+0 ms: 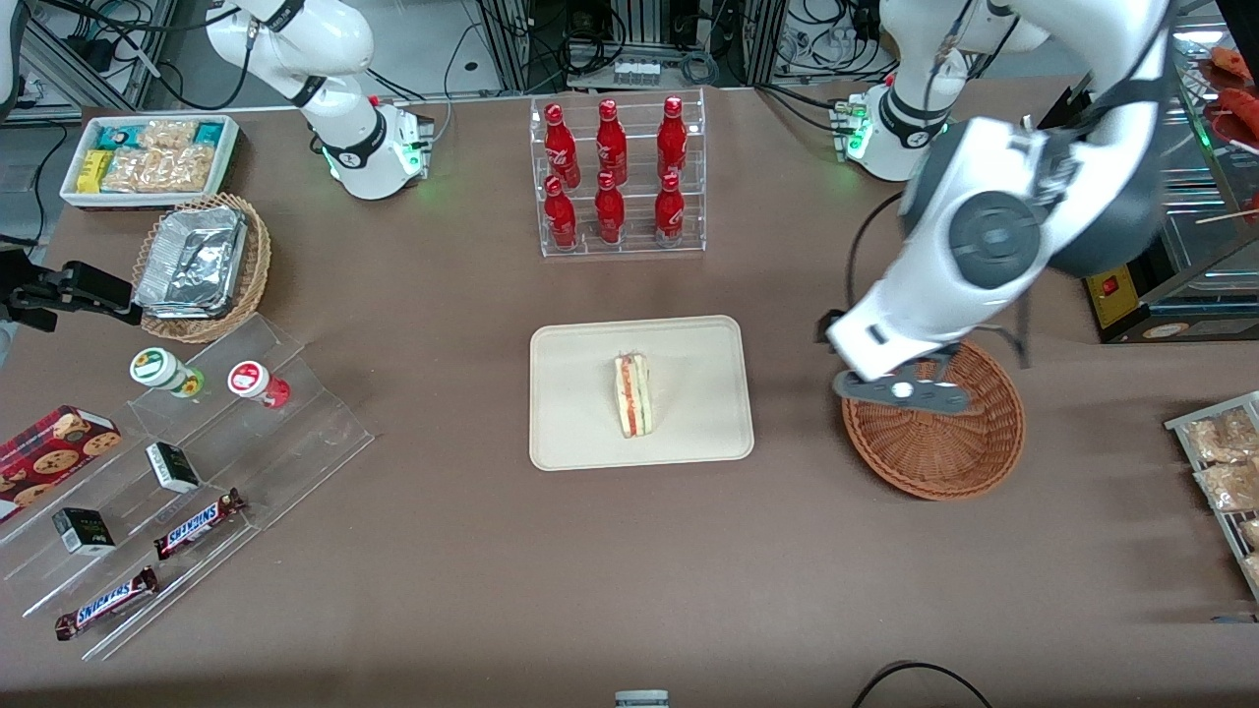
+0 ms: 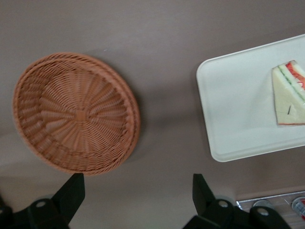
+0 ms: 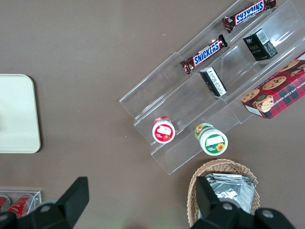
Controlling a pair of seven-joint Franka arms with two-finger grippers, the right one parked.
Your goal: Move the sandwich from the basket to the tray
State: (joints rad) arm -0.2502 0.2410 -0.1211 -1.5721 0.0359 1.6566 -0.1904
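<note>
The sandwich (image 1: pixel 632 395) (image 2: pixel 289 95), a pale wedge with red and green filling stripes, lies on the cream tray (image 1: pixel 575 433) (image 2: pixel 238 114) in the middle of the table. Toward the working arm's end sits the round reddish-brown wicker basket (image 1: pixel 944 452) (image 2: pixel 76 113), with nothing in it. My gripper (image 1: pixel 903 390) (image 2: pixel 138 195) hangs high above the basket's rim, on the edge farther from the front camera. Its two dark fingers (image 2: pixel 71 193) stand wide apart, holding nothing.
A clear rack of red bottles (image 1: pixel 618 177) stands farther from the front camera than the tray. Toward the parked arm's end are a tan basket with foil containers (image 1: pixel 202 264), a white snack bin (image 1: pixel 148 157) and a clear stepped shelf (image 1: pixel 187 482). A rack of packets (image 1: pixel 1225 472) lies near the basket.
</note>
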